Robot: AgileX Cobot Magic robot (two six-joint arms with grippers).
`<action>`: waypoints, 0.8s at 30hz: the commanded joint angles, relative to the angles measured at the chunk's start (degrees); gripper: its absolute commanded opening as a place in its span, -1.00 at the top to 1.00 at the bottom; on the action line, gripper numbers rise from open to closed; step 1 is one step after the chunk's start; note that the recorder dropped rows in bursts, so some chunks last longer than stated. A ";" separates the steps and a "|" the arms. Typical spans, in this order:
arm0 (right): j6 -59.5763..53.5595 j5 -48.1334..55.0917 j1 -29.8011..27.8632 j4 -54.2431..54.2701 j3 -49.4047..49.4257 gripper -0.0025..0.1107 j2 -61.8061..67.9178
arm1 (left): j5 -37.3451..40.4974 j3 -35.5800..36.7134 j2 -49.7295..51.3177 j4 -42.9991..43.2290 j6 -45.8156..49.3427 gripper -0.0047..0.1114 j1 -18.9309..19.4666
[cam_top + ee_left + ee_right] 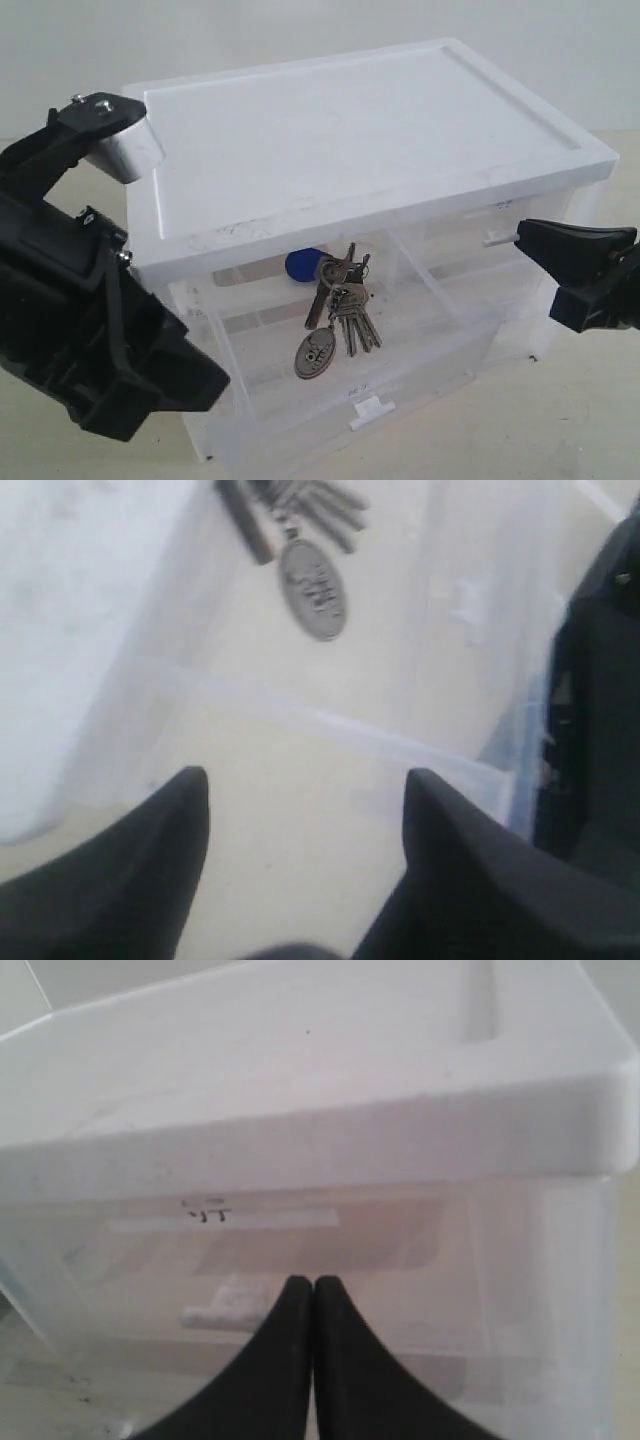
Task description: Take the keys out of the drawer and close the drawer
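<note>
Since the keys [335, 305] lie loose in the pulled-out drawer [300, 400], just under the front edge of the cabinet [350, 130], the left hand [305, 800] needs to travel toward two o'clock in the exterior view and settle over the bunch. It is about half open and holds nothing. I would aim for the ring, where the blades and the oval tag [313, 588] meet, and come straight down so the fingers clear the drawer's front wall. The right hand [535, 245], pinched shut and empty, sits at three o'clock of the keys and should keep clear.
</note>
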 commanded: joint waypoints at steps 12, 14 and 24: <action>1.05 -9.72 0.01 -15.14 -0.27 0.96 -0.85 | -8.36 -0.31 -11.77 12.33 -9.47 0.00 -0.38; 1.05 -9.72 0.01 -15.95 -0.27 0.96 -1.78 | -8.29 -0.31 -12.67 14.43 -11.14 0.00 -0.38; 6.15 0.94 0.01 -14.24 0.02 0.96 -15.07 | -3.73 0.76 -12.95 26.23 -19.32 0.00 -0.38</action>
